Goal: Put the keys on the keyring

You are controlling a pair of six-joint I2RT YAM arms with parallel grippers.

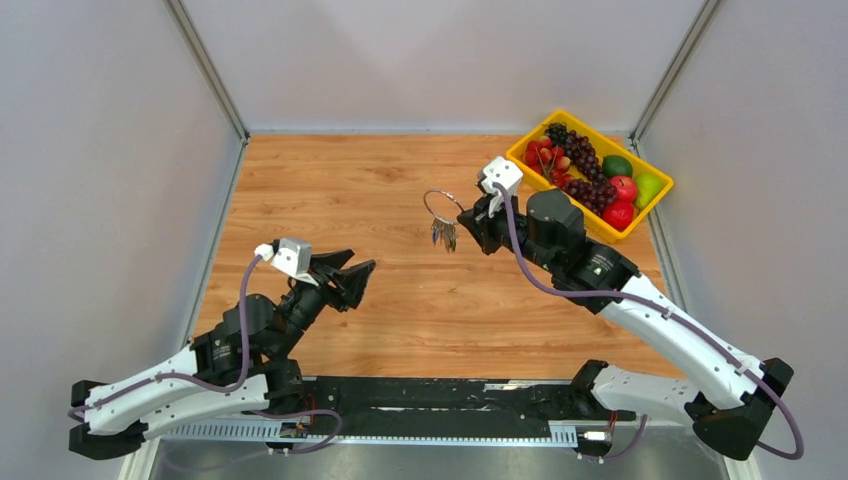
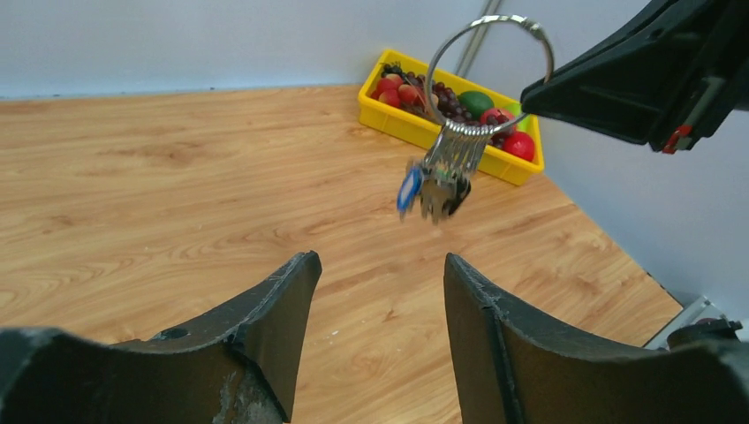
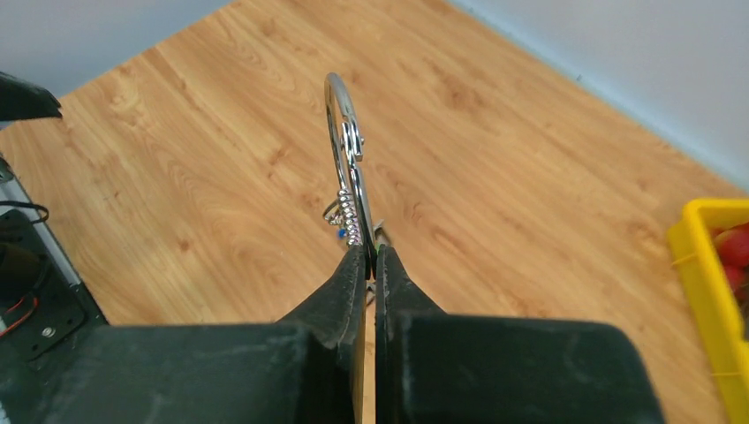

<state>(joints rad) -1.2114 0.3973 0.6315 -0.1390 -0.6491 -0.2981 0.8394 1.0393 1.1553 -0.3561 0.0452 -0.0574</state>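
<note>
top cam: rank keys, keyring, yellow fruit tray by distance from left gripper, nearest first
1. keys: hanging ahead and to the right of the left gripper.
2. keyring: directly above the keys, slightly farther back.
3. yellow fruit tray: far right corner of the table.

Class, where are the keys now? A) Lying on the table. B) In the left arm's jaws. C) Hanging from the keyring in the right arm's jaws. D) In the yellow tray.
C: the keys dangle from the keyring, which the right arm's jaws pinch.
</note>
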